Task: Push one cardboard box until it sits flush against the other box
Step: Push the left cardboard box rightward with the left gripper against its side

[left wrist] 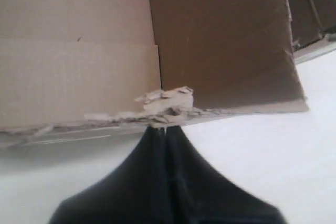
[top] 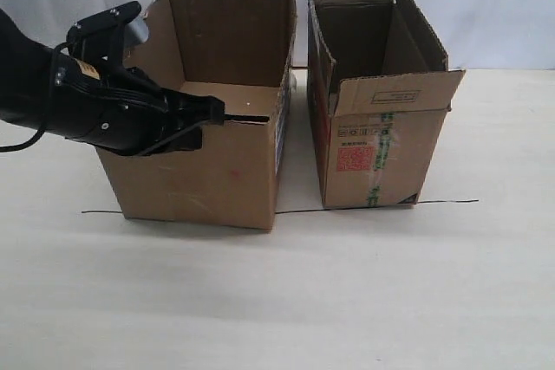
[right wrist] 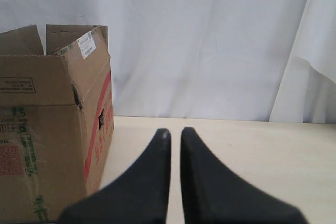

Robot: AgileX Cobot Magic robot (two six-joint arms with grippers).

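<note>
The wide cardboard box (top: 199, 175) with the torn top rim stands left of centre on the table. The other box (top: 373, 145), narrower with flaps and a red square label, stands to its right across a narrow gap. My left gripper (top: 218, 111) is shut with nothing in it. Its tips (left wrist: 167, 127) rest against the ragged rim (left wrist: 168, 103) of the wide box, at the near wall. In the exterior view my right gripper is out of sight. Its wrist view shows the right gripper (right wrist: 175, 132) shut but for a thin slit, empty, beside the other box (right wrist: 47, 129).
A thin black line (top: 451, 203) runs across the pale table (top: 347, 301) under the fronts of both boxes. A white curtain (right wrist: 210, 40) hangs behind the table. Bare table lies in front of the boxes and to the right of the narrower one.
</note>
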